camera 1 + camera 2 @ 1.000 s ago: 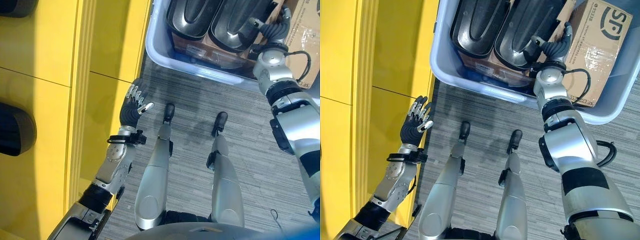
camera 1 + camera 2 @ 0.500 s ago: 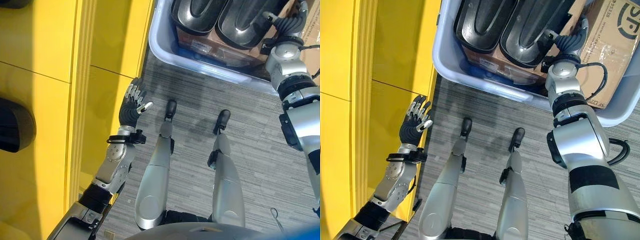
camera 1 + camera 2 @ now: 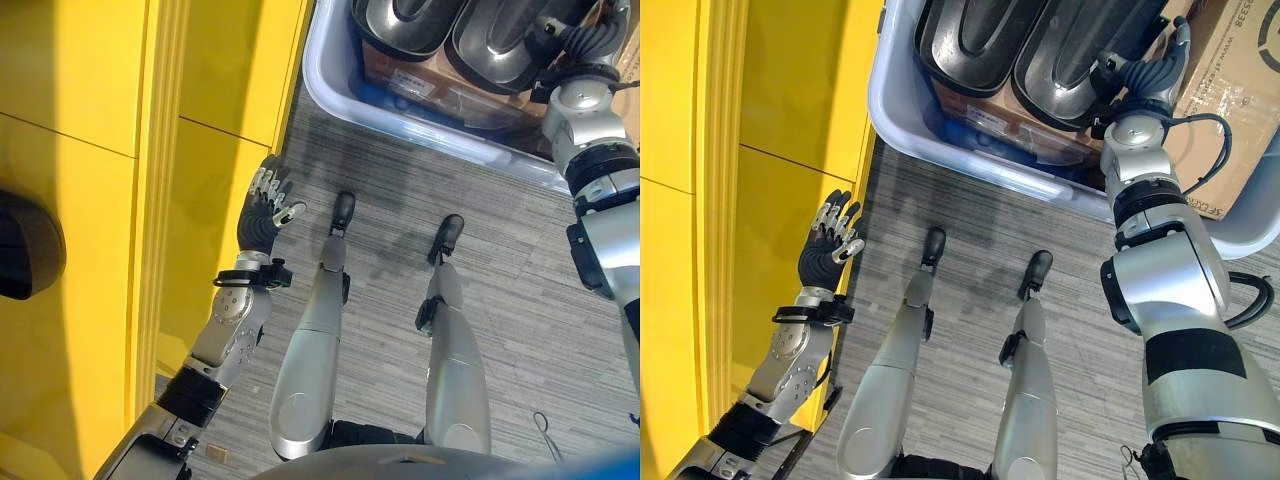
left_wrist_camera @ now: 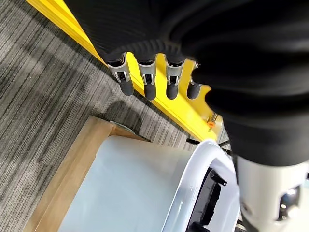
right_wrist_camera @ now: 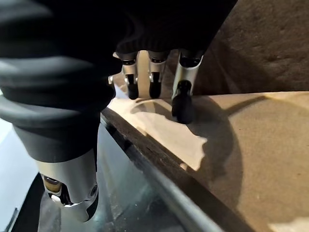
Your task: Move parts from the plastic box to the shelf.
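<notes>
Movement since one second ago is mostly in the right arm: the right hand (image 3: 1140,70) now reaches deeper into the plastic box (image 3: 902,118), between the nearer black part (image 3: 1070,50) and the cardboard box (image 3: 1225,100). The whole picture has also slid a little, so the head camera has moved too; the box itself has probably not moved. The left hand (image 3: 265,205) stays where it was, raised beside the yellow shelf (image 3: 90,230), with its fingers (image 4: 147,87) relaxed and holding nothing.

For the task, I judge that the right hand is arriving at the edge of a part to pick it up, but no part is lifted yet. Both black parts, the second one (image 3: 965,40) beside the first, lie in the plastic box on top of the brown packages.

In the right wrist view the fingers (image 5: 183,104) are spread, their tips touching or just above the cardboard surface, while the thumb (image 5: 72,193) hangs on the other side, over the dark glossy part. Nothing is pinched between them.

Much is cut off: the far ends of the parts and the box leave the picture. On the shelf one dark object (image 3: 25,245) is partly visible at the edge; I cannot tell what it is.
</notes>
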